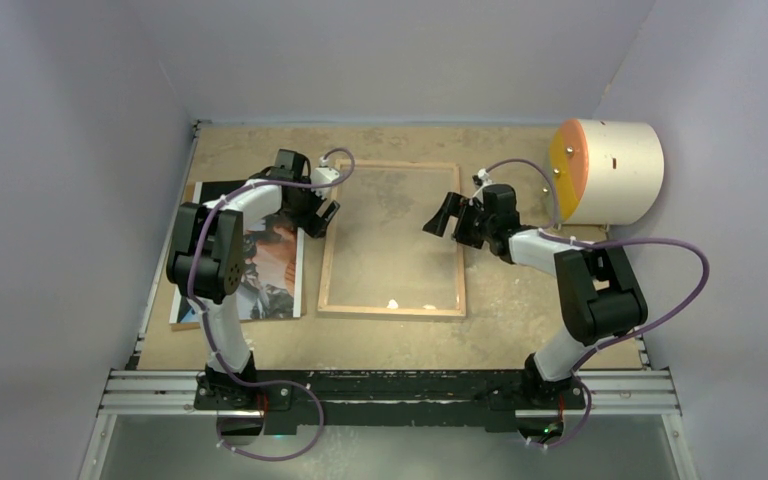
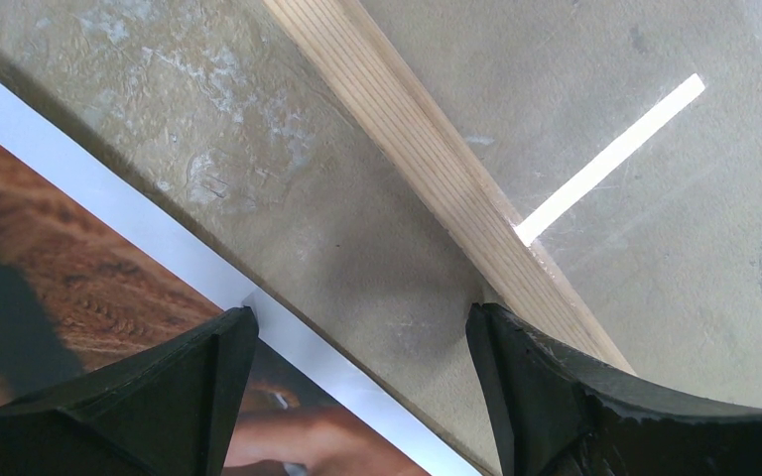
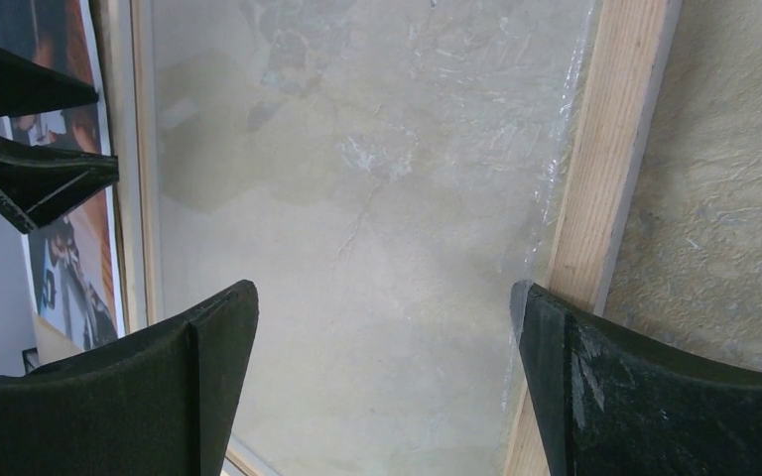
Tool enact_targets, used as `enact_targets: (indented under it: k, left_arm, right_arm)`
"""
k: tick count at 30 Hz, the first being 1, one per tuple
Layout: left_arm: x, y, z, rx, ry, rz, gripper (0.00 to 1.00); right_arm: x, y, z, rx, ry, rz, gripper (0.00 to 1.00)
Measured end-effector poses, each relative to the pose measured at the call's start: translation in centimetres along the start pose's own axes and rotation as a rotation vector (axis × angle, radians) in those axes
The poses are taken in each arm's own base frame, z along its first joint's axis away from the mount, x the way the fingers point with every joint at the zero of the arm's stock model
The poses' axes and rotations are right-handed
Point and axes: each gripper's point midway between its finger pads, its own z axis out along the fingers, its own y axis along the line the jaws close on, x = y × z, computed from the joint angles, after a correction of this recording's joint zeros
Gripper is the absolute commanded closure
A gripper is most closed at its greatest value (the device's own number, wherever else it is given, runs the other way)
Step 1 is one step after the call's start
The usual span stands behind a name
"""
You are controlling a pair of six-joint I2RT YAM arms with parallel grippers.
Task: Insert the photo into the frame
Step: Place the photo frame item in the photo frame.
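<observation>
1. The frame (image 1: 360, 309) lies flat on the counter (image 1: 520, 300), light wood side up, and the counter shows through its clear pane.
2. The photo (image 1: 278, 262) lies picture side up just left of the frame, outside it, with a narrow strip of counter between them.
3. The left tool (image 1: 325, 222) hangs over the frame's left rail, jaws apart and empty. One finger (image 2: 179, 397) is above the photo's white edge, the other (image 2: 575, 416) above the rail.
4. The right tool (image 1: 450, 222) hangs over the frame's right rail, jaws spread wide, gripping nothing.
5. A white drum (image 1: 615, 170) with an orange face lies beyond the frame's far right corner.
</observation>
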Motion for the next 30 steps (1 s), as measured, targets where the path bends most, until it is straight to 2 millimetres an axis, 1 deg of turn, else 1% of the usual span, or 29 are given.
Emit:
enact_targets:
  k: [7,11,16,22,25,30]
  left_arm:
    - [0.0,0.0,0.0,0.000,0.001,0.005,0.16]
    - [0.0,0.0,0.0,0.000,0.001,0.006,0.16]
    - [0.0,0.0,0.0,0.000,0.001,0.006,0.16]
    - [0.0,0.0,0.0,-0.001,0.002,0.006,0.16]
    - [0.1,0.0,0.0,-0.002,0.003,0.006,0.16]
    - [0.0,0.0,0.0,-0.003,0.004,0.008,0.16]
  right_arm:
    - [-0.2,-0.3,-0.1,0.039,0.014,-0.023,0.01]
    - [-0.5,-0.8,-0.4,0.081,0.009,-0.044,0.01]
    - [-1.5,-1.5,-0.7,0.145,-0.010,-0.078,0.01]
    - [-1.6,-2.4,-1.0,0.191,-0.008,-0.104,0.01]
    - [-1.6,-2.4,-1.0,0.193,-0.009,-0.107,0.05]
    - [-1.2,-1.9,-0.8,0.183,0.000,-0.112,0.14]
